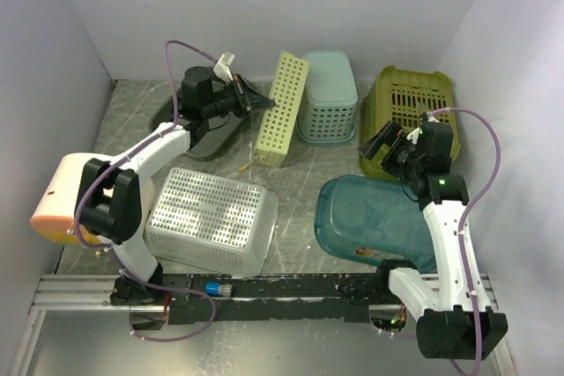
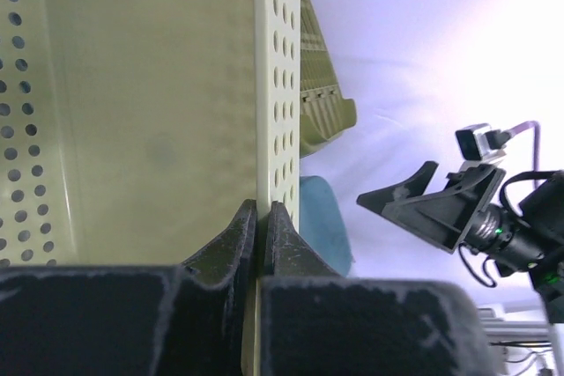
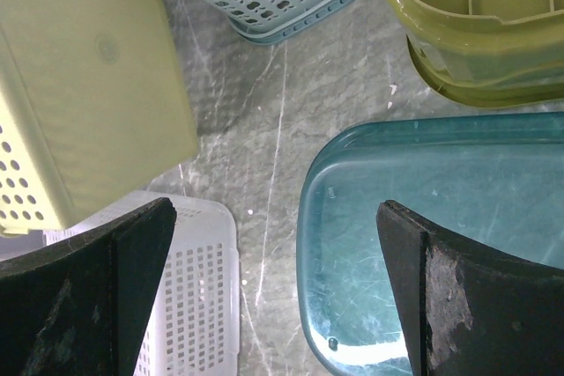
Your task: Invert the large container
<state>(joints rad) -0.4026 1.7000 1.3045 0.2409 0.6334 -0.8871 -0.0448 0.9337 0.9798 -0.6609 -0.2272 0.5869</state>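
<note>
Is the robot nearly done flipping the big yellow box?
Roughly halfway. Done: the left claw is clamped on a wall of the yellow container, and it stands on its side. In hand: tipping it. Left: laying it bottom-up and letting go. The right claw hangs open, empty.

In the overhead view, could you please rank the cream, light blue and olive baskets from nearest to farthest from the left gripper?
1. cream basket, clamped in the left gripper.
2. light blue basket, just beyond it on the right.
3. olive basket, far right.
</note>
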